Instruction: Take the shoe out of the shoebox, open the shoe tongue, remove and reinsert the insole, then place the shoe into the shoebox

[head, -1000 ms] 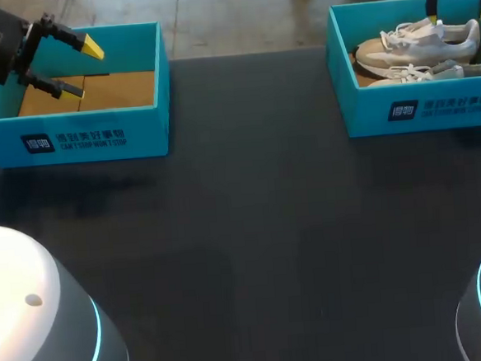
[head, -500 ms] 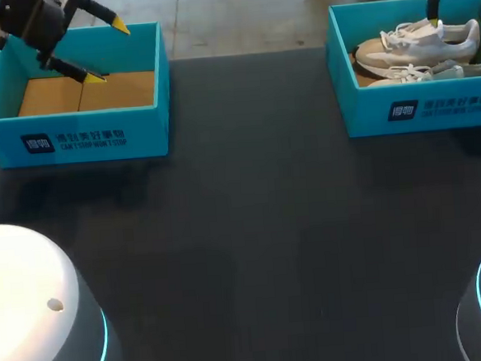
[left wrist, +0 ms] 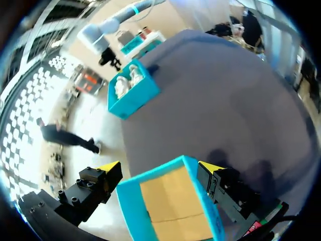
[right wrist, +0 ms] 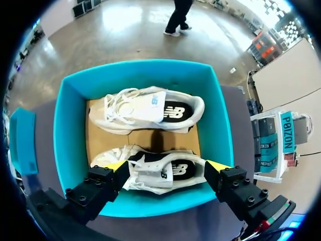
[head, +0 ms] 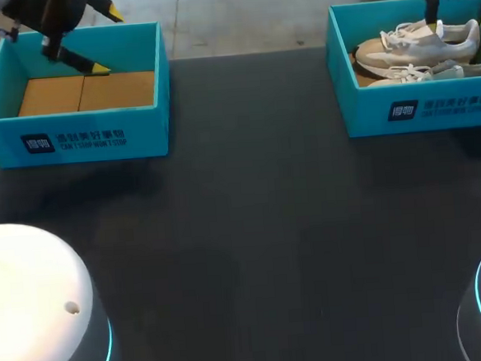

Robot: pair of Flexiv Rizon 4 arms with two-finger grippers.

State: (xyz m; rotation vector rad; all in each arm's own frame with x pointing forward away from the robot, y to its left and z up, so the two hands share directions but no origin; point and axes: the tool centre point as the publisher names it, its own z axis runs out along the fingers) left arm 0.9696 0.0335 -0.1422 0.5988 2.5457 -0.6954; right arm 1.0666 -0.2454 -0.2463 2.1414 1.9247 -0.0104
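On the bench (head: 252, 229), the left pincer (head: 98, 37) has lifted toward the far edge of the empty shoebox (head: 79, 117), fingers wide; the right pincer (right wrist: 165, 170), also wide, hovers over the near shoe (right wrist: 150, 173) in the other shoebox (right wrist: 67, 145), so a grasp looks likely

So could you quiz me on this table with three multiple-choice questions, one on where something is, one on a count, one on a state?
1. Where are the shoes?
A. in the right shoebox
B. in the left shoebox
C. on the bare table

2. How many shoes are there?
A. one
B. two
C. four

3. How are the right gripper's fingers?
A. shut on a shoe
B. shut on the box wall
C. open

Answers: 1 A, the shoes lie in the right shoebox, while the left shoebox holds none. 2 B, the right wrist view shows two. 3 C, the right gripper straddles the nearer shoe with its fingers spread.
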